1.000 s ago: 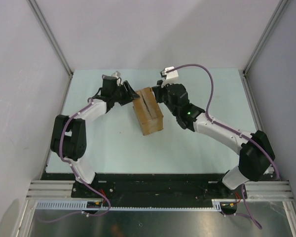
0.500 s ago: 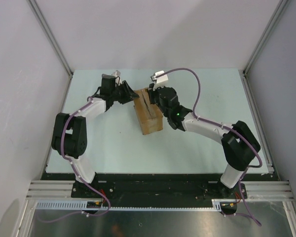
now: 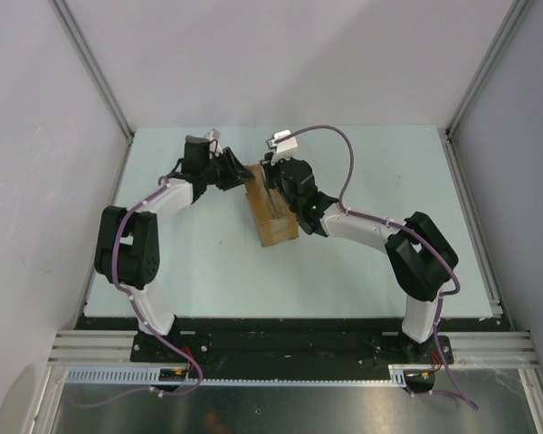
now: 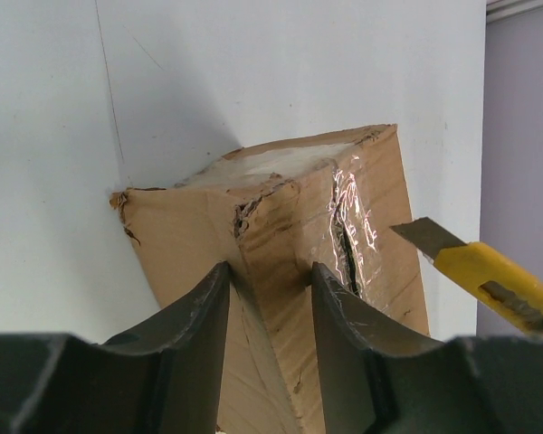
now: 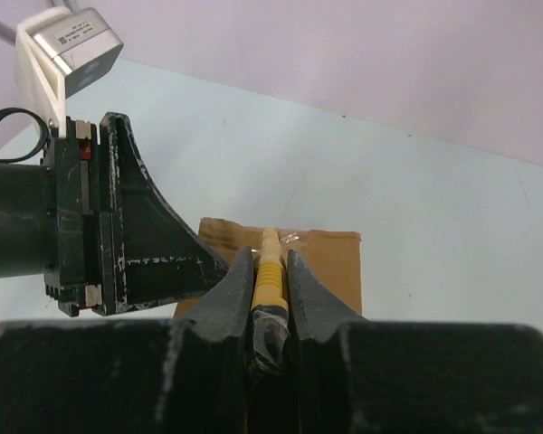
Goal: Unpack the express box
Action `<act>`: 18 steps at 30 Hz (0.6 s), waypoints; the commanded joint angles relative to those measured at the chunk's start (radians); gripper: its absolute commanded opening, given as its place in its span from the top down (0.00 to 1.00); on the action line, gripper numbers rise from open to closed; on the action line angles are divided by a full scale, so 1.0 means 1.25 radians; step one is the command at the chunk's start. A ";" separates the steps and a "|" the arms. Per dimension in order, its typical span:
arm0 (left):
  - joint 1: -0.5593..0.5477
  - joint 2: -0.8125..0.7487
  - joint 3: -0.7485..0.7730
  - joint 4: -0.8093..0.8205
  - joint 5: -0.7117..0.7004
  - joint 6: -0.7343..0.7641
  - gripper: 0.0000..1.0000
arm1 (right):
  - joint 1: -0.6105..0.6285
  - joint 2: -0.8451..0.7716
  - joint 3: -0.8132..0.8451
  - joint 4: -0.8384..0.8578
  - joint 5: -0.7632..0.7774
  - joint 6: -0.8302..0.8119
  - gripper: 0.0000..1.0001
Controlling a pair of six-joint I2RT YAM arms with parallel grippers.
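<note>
Steadying the express box (image 3: 270, 228) for a cut along its tape
Left gripper (image 4: 267, 276) is pinching the box's torn corner, seemingly bracing it on the table (image 3: 208, 262); right gripper (image 5: 270, 262) is clamping the yellow utility knife (image 4: 489, 276), blade pointing at the taped seam (image 4: 348, 226)

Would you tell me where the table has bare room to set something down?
Bare: the strip of table between the express box and its near edge, plus the far right corner. Crowded around the box, where left hand and right hand meet.
</note>
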 commanded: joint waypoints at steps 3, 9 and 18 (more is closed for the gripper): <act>0.001 0.022 -0.004 -0.052 0.034 0.004 0.59 | 0.005 0.029 0.053 0.057 0.026 0.001 1.00; 0.001 0.028 -0.002 -0.055 0.045 0.003 0.59 | 0.004 0.051 0.064 0.068 0.040 -0.004 1.00; 0.001 0.033 0.000 -0.060 0.050 0.002 0.59 | 0.002 0.070 0.080 0.060 0.042 -0.005 1.00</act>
